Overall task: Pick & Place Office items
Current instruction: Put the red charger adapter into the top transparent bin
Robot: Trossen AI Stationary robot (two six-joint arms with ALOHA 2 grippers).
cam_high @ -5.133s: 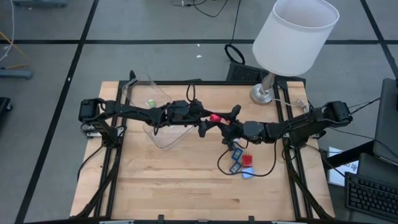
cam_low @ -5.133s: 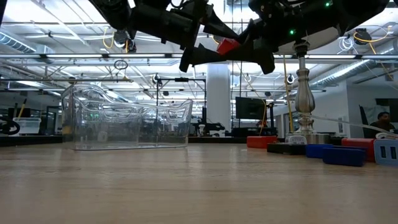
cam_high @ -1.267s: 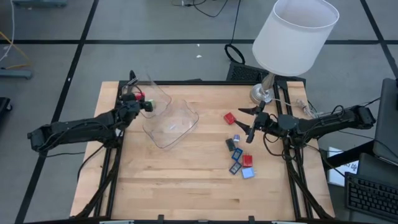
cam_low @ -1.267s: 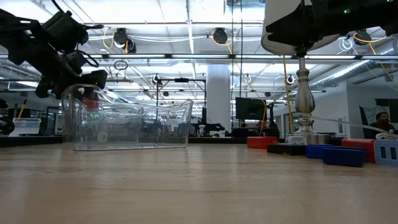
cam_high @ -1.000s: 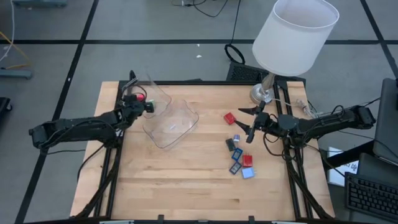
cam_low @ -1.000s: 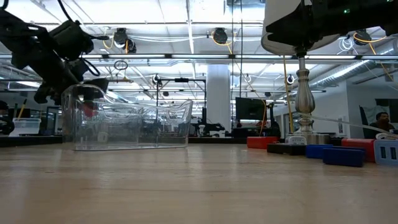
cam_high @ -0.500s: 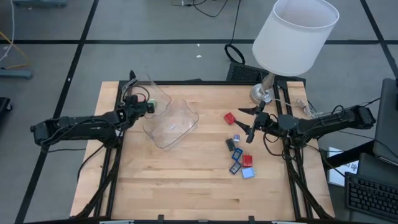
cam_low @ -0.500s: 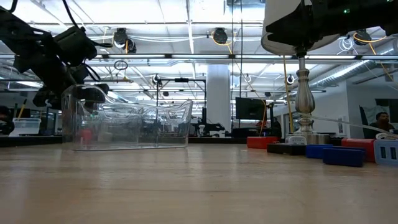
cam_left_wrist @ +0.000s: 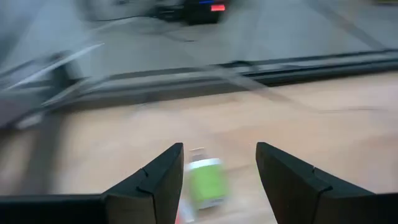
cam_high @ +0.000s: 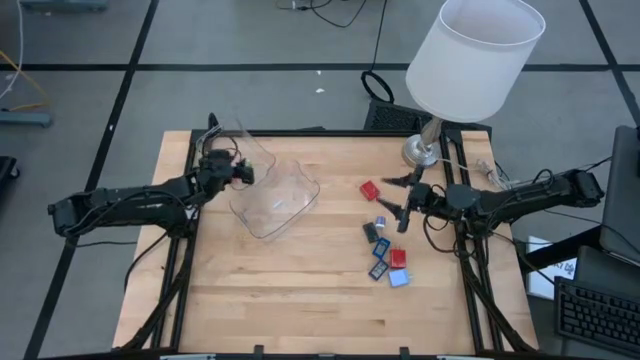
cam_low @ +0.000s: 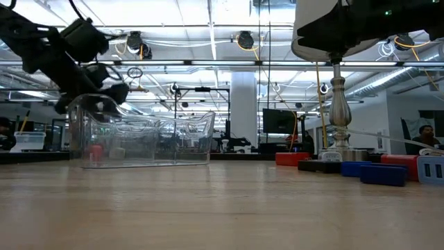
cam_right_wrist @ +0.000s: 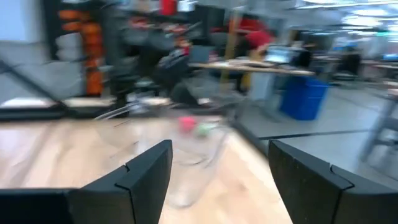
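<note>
My left gripper (cam_high: 240, 172) hangs open over the far left part of the clear container (cam_high: 272, 192), above its rim in the low view (cam_low: 111, 87). Its wrist view looks down between the open fingers (cam_left_wrist: 219, 149) at a green bit (cam_left_wrist: 205, 180) on the container floor. A red cube (cam_low: 96, 151) lies inside the container too. My right gripper (cam_high: 398, 203) waits open near the table's right side, above the other office items: a red cube (cam_high: 369, 189), blue and dark rectangles (cam_high: 378, 247), and a red piece (cam_high: 398, 258), all lying flat on the table.
A lamp with a white shade (cam_high: 475, 55) stands on its base (cam_high: 422, 152) at the far right corner, close behind my right gripper. Bare wood shows across the near half of the table (cam_high: 290, 300). Black frame rails run along both table sides.
The red cube has left my left gripper and dropped from the rim height onto the floor of the clear container. My left gripper has let go, come down and shifted far toward the table's left over the container.
</note>
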